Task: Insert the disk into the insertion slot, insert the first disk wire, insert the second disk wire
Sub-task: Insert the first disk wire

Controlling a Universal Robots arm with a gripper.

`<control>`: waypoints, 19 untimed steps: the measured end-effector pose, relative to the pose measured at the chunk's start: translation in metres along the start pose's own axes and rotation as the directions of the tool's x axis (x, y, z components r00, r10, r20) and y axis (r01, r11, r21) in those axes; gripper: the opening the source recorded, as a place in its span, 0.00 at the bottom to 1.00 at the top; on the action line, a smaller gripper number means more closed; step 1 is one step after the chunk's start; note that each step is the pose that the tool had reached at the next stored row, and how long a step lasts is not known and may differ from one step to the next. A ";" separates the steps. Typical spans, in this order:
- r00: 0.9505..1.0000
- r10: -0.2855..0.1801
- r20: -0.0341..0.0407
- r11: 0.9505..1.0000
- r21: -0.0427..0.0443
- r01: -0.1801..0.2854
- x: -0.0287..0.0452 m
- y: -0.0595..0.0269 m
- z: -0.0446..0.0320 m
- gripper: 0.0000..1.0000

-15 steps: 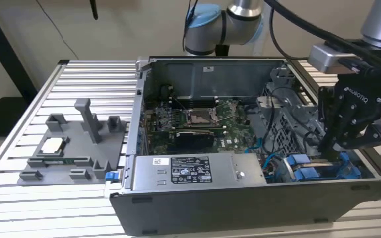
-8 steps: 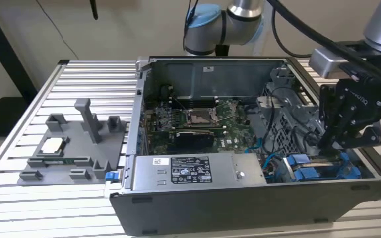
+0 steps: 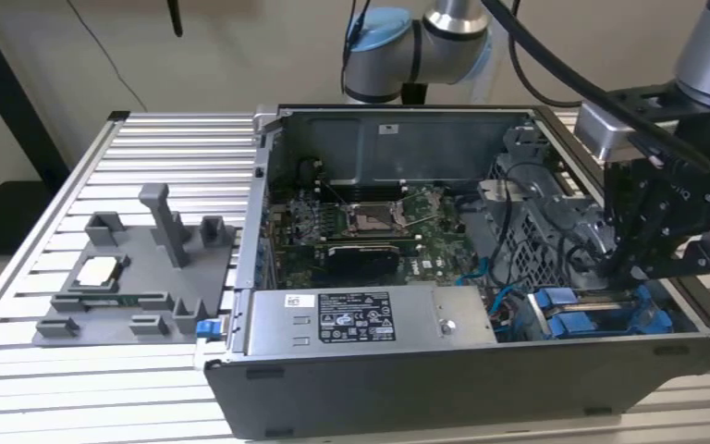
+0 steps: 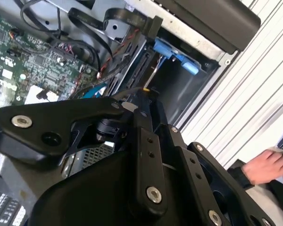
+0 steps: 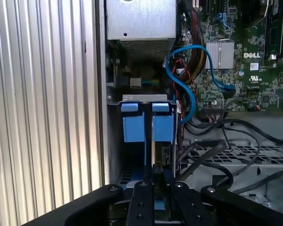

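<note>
Closest to the lens in the first wrist view is the black gripper, pressed together at its tips; whether something thin is pinched there, I cannot tell. It hangs just over the disk, whose bright blue carrier stands on edge inside the insertion slot, the grey bay of the drive cage. In the exterior view this bay is in the near corner of the computer case, on the exterior view's right, and the gripper reaches down into it from above.

Beside the slot, along the near wall of the case, lies the grey power-supply box with its label. Behind it the green motherboard lies flat on the case floor. A blue cable loops between the motherboard and the drive cage, with black wires near it.

The case stands on the slatted metal worktop. A grey fixture tray rests near the worktop's edge on the exterior view's left. In the second wrist view a person's hand shows beyond the worktop's edge.
</note>
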State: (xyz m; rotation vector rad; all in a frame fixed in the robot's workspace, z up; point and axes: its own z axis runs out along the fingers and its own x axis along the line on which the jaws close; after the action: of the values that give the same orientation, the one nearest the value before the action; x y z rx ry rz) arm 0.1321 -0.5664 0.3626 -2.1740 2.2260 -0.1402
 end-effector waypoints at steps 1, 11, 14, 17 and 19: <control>1.000 0.000 0.000 1.000 0.009 0.000 0.0000 0.0001 0.0006 0.19; 0.999 -0.026 0.024 0.999 0.030 0.025 -0.0021 0.0009 0.0095 0.19; 0.999 -0.026 0.030 0.999 0.034 0.025 -0.0022 0.0009 0.0105 0.19; 0.999 -0.026 0.031 0.999 0.034 0.025 -0.0026 0.0010 0.0110 0.19; 0.999 -0.026 0.034 0.999 0.035 0.025 -0.0034 0.0011 0.0129 0.19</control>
State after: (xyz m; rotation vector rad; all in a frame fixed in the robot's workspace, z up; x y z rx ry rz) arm 0.1322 -0.5636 0.3495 -2.1709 2.1621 -0.1404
